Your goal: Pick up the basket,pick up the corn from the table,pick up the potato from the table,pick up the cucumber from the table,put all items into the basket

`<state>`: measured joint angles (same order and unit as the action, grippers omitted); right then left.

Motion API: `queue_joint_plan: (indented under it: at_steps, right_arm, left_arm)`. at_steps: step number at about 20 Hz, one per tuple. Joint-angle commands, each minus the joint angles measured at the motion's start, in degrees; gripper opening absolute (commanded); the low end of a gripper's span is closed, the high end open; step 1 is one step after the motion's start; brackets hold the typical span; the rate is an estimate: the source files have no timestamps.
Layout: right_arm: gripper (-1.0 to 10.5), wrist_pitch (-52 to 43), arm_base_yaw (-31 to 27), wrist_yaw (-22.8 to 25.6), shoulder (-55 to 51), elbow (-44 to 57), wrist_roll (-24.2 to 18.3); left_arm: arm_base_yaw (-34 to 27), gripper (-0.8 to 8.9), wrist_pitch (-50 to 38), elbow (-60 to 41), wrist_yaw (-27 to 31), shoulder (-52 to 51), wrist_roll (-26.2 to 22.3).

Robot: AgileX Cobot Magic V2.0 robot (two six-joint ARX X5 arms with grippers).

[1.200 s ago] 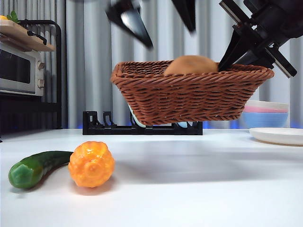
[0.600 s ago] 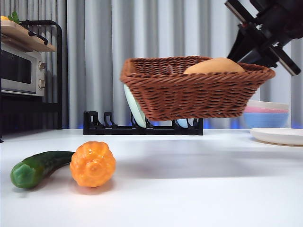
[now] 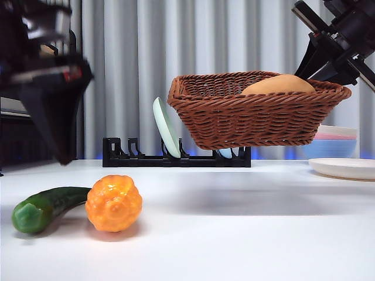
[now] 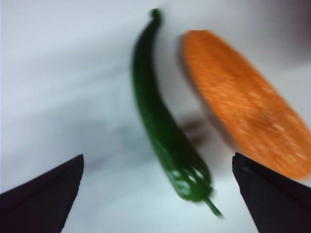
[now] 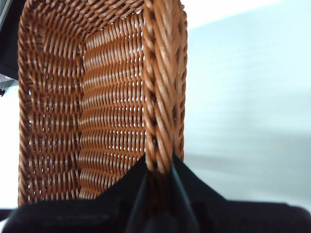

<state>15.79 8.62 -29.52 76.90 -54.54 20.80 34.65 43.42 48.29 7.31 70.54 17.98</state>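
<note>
Front view, with both wrist views. The right gripper (image 5: 158, 167) is clamped on the braided rim of the basket (image 3: 255, 114), one jaw on each side of the wall, and holds the basket in the air, clear of the table (image 3: 246, 228), with open space and a soft shadow beneath it. The basket tilts slightly; the potato (image 3: 278, 85) lies inside, toward the held end, its top showing above the rim. The left gripper (image 4: 158, 194) hangs above the left part of the table with its jaws spread wide apart, holding nothing; in the front view it appears as a dark blurred mass at the upper left (image 3: 50, 88). Below it lie the cucumber (image 3: 44, 208) and the corn (image 3: 113, 202), side by side with a small gap between them, the cucumber on the outer side. In the left wrist view the cucumber (image 4: 165, 126) sits between the jaws and the corn (image 4: 243, 111) just beside it. The table is plain white; its centre and right foreground are bare. Behind stand a black dish rack (image 3: 176, 157) holding a pale green plate (image 3: 166, 127), stacked bowls (image 3: 331, 140) and a white plate (image 3: 345, 168) at the right, and grey curtains (image 3: 129, 70).
</note>
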Motion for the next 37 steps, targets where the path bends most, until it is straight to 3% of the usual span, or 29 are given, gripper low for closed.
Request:
queue_joint_plan:
  at_steps: [1,5,8,10,12,17,22,26,27,31,37]
  right_arm:
    - [-0.2,-1.18,0.00,-0.57,-0.20,-0.50,0.76]
    - [-0.2,-1.20,0.00,-0.55,-0.20,-0.50,0.74]
    - [-0.2,-1.18,0.00,-0.55,-0.20,-0.50,0.74]
    - [-0.2,-1.18,0.00,-0.48,-0.20,-0.50,0.74]
    - [-0.2,-1.18,0.00,-0.37,-0.20,-0.50,0.74]
    - [-0.2,-1.18,0.02,-0.37,-0.20,-0.50,0.76]
    - [-0.2,-1.18,0.13,-0.15,-0.17,-0.50,0.76]
    - [-0.2,-1.20,0.48,-0.13,-0.17,-0.50,0.79]
    - [-0.2,-1.20,0.79,-0.15,-0.17,-0.50,0.79]
    - [-0.2,-1.18,2.97,-0.17,-0.17,-0.50,0.79]
    - [-0.2,-1.18,7.06,-0.15,-0.17,-0.50,0.83]
  left_arm:
    - [-2.73,5.93,-3.80,-0.42,-0.26,3.39,-1.79]
    - [-5.66,5.93,-9.73,-0.42,-6.54,10.62,-2.99]
    - [-5.88,5.49,-11.52,-0.42,-5.90,14.95,-3.17]
    - [-5.88,3.33,-11.47,-0.42,-4.48,16.55,-4.83]
    - [-5.88,0.08,-11.47,-0.42,-4.39,17.03,-7.41]
    - [-6.40,-0.08,-8.37,-0.39,-3.96,15.23,-10.58]
    - [-6.51,-0.08,-5.16,0.46,-5.01,-1.90,-8.68]
    - [-6.12,-0.08,-9.20,8.28,-15.17,-13.18,-5.70]
    - [-5.66,-0.08,-9.88,11.45,-17.84,-13.18,-5.73]
    - [-2.12,-0.08,-14.71,21.16,-18.03,-7.28,-5.95]
    - [2.21,-0.08,-23.69,23.04,-17.86,6.62,-3.58]
